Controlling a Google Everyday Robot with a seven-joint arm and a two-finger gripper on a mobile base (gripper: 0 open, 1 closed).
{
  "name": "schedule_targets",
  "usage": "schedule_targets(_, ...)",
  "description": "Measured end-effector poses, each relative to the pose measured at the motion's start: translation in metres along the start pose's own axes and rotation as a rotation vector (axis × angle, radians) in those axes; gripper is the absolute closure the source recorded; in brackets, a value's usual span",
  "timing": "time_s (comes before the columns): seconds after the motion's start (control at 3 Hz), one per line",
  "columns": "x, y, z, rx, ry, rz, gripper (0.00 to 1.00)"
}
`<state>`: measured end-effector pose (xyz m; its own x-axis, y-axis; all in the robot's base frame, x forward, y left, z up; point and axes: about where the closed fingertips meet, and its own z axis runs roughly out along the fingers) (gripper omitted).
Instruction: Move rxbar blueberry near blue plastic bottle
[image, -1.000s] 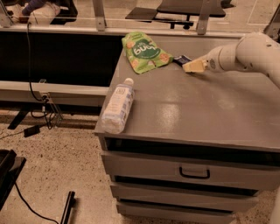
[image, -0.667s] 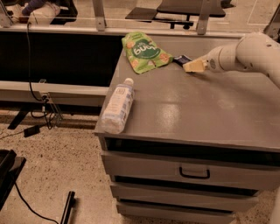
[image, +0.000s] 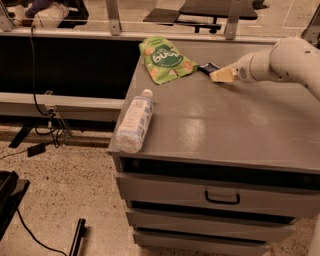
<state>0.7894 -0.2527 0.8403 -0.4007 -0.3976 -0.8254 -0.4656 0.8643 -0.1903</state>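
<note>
Rxbar blueberry (image: 207, 67) lies at the back of the top, right of centre; more on it at the end. Biggest thing I see is the grey metal drawer cabinet (image: 225, 130), flat top, with a dark handle (image: 222, 198) on its upper drawer. The white robot arm (image: 285, 62) comes in from the right, low over the back of the top. The blue plastic bottle (image: 135, 120), clear and pale bluish with a white cap and a white-and-light-blue label, lies on its side along the left edge, cap pointing to the back. A green snack pouch (image: 165, 58) with white lettering lies flat at the back left corner, well apart from the bottle. The gripper (image: 221, 75), pale yellowish tip, is low at the table surface just right of the bar, at its edge; it is closed, but I cannot tell whether it is holding anything. The bar itself is a small, flat, dark navy rectangular wrapper, partly hidden by the gripper, between the pouch and the gripper and just beside the pouch's right edge, far from the bottle.
</note>
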Motion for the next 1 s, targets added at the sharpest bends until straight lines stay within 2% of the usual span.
schedule_targets(1.0,0.0000,0.0001,0.0001,0.000,0.000,0.000,1.00)
